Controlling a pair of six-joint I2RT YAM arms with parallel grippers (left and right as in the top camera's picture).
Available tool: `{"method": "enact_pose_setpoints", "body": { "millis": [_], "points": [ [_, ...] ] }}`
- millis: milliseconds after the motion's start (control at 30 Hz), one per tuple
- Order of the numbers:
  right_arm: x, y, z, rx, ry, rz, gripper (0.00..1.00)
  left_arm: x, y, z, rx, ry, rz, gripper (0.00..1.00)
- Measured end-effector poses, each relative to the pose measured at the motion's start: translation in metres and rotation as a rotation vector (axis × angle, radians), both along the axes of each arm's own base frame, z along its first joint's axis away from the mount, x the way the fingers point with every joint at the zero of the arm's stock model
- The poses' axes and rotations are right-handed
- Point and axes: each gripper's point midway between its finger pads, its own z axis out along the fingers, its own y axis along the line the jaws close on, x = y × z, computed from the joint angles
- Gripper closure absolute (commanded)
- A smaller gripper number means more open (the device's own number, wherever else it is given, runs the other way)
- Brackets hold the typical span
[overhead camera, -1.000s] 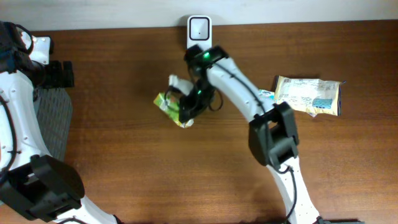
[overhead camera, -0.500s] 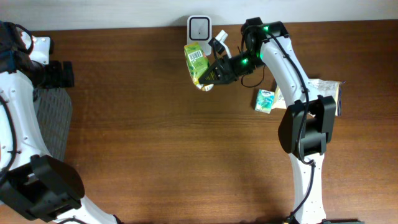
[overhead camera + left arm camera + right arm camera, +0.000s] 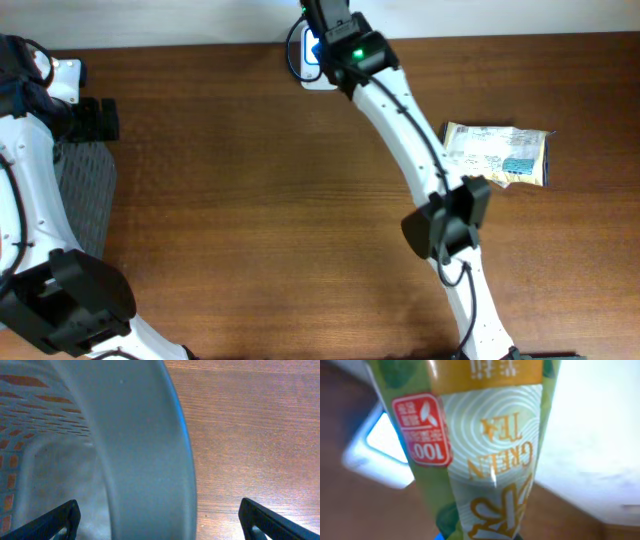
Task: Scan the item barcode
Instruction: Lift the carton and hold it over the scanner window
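Note:
A green tea packet (image 3: 485,450), green and white with orange lettering and a red label, fills the right wrist view. My right gripper (image 3: 322,18) is shut on it; its fingers are mostly hidden behind the packet. The packet hangs just over the white scanner (image 3: 377,450), whose window glows. In the overhead view the right arm covers the packet and most of the scanner (image 3: 306,62) at the table's far edge. My left gripper (image 3: 160,522) is open and holds nothing, straddling a basket rim at the far left.
A grey plastic basket (image 3: 145,460) stands at the table's left edge (image 3: 85,190) under my left gripper (image 3: 95,118). A cream and blue snack packet (image 3: 497,153) lies on the wooden table at the right.
My right arm lifted the green tea packet from the middle of the table and swung it up over the scanner. The left arm has not moved.

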Motion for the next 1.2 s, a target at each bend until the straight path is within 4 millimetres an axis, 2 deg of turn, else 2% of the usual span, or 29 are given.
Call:
{"method": "enact_pose_setpoints", "body": {
  "millis": [33,100,167,267,433,600,733,800,933,1200],
  "points": [
    [0.016,-0.005,-0.009,-0.075,-0.038,-0.008,0.96,0.0,0.0,0.0,0.0,0.0,0.0,0.01],
    [0.03,-0.008,-0.016,-0.147,-0.068,0.005,0.96,0.0,0.0,0.0,-0.001,0.001,0.0,0.01],
    [0.055,-0.009,-0.022,-0.29,-0.134,0.051,0.96,0.0,0.0,0.0,0.0,0.001,0.0,0.01],
    [0.069,-0.006,-0.031,-0.432,-0.152,0.111,0.96,0.0,0.0,0.0,0.0,0.001,0.0,0.01],
    [0.074,-0.004,-0.068,-0.535,-0.092,0.166,0.96,0.0,0.0,0.0,0.0,0.001,0.0,0.01],
    [0.074,-0.008,-0.075,-0.553,-0.07,0.172,0.96,0.0,0.0,0.0,0.0,0.001,0.0,0.01],
    [0.073,-0.017,-0.094,-0.571,-0.024,0.175,0.96,0.0,0.0,0.0,0.0,0.001,0.0,0.01],
    [0.075,-0.02,-0.095,-0.569,-0.032,0.168,0.96,0.0,0.0,0.0,0.0,0.001,0.0,0.01],
    [0.083,-0.017,-0.079,-0.539,-0.113,0.144,0.96,0.0,0.0,0.0,0.0,0.001,0.0,0.01],
    [0.083,-0.016,-0.079,-0.54,-0.115,0.144,0.96,0.0,0.0,0.0,0.0,0.001,0.0,0.01]
  ]
}}
